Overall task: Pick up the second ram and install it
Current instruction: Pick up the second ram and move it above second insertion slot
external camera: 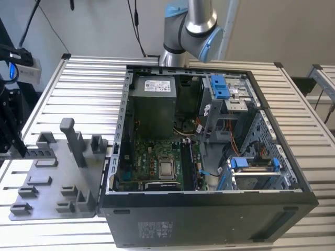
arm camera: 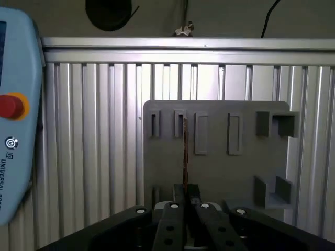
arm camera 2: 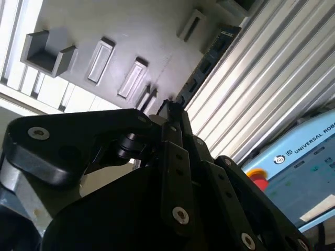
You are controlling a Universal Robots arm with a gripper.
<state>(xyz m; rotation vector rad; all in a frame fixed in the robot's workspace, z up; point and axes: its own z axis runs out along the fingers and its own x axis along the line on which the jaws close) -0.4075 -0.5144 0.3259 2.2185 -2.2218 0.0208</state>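
Ribbed alu bench point(arm camera: 94, 130) carries 1 grey tray point(arm camera: 220, 172) w/ 4 narrow slots point(arm camera: 201, 134) in a row. Over it the pincer point(arm camera: 186, 192) pinches the second ram point(arm camera: 185, 146) by one end: 1 thin dark strip, edge-on (brownish edge). Upright blocks point(arm camera: 276, 124) stand aside. Also 1 open PC case point(external camera: 209, 214), 1 light-blue pendant point(arm camera: 18, 130).

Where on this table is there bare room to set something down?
Bare slatted table lies beyond the grey tray, on the exterior view's left of the open computer case; more on the case's right in that view. Crowded: the tray's upright blocks, where the gripper grips the second ram, and the case's inside.
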